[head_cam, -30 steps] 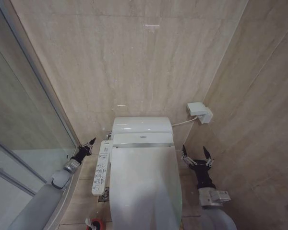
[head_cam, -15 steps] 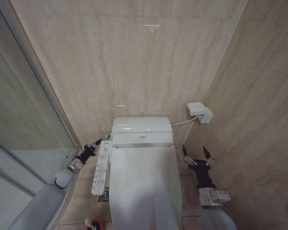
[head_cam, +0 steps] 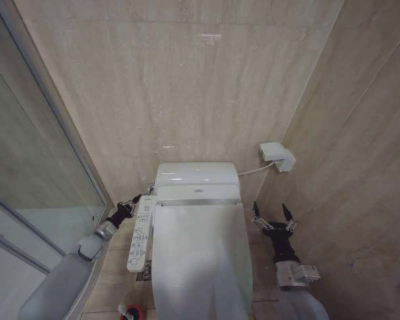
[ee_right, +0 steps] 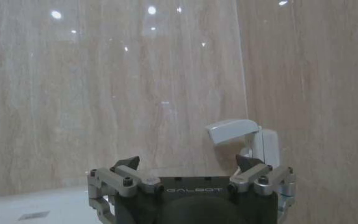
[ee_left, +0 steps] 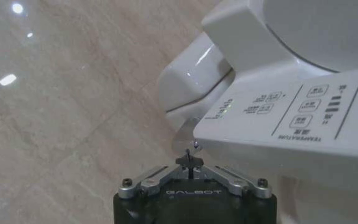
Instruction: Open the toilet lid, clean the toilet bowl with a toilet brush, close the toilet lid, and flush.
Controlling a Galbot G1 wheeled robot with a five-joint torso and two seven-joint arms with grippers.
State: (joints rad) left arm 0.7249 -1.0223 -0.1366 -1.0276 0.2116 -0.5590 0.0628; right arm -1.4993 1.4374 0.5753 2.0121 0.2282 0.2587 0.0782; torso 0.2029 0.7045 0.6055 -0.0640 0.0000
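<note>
The toilet lid (head_cam: 200,257) lies shut over the toilet bowl, which is hidden beneath it. My left gripper (head_cam: 135,200) is shut and empty, its tip right beside the far end of the long white button panel (head_cam: 140,233) on the toilet's left side. In the left wrist view the closed fingertips (ee_left: 190,162) point just under the panel's corner (ee_left: 229,119), with the lid (ee_left: 328,28) above. My right gripper (head_cam: 273,215) hangs open and empty to the right of the lid, facing the wall (ee_right: 190,163). The toilet brush (head_cam: 128,312) stands in its red holder on the floor at the front left.
A glass shower screen (head_cam: 33,167) runs close along the left arm. A white wall box (head_cam: 277,157) with a hose sits on the right wall, also seen past the right gripper as the wall box (ee_right: 238,133). Tiled walls close in behind and to the right.
My left gripper has moved right, from beside the shower screen to the far end of the button panel. The right arm and the lid have not moved.
</note>
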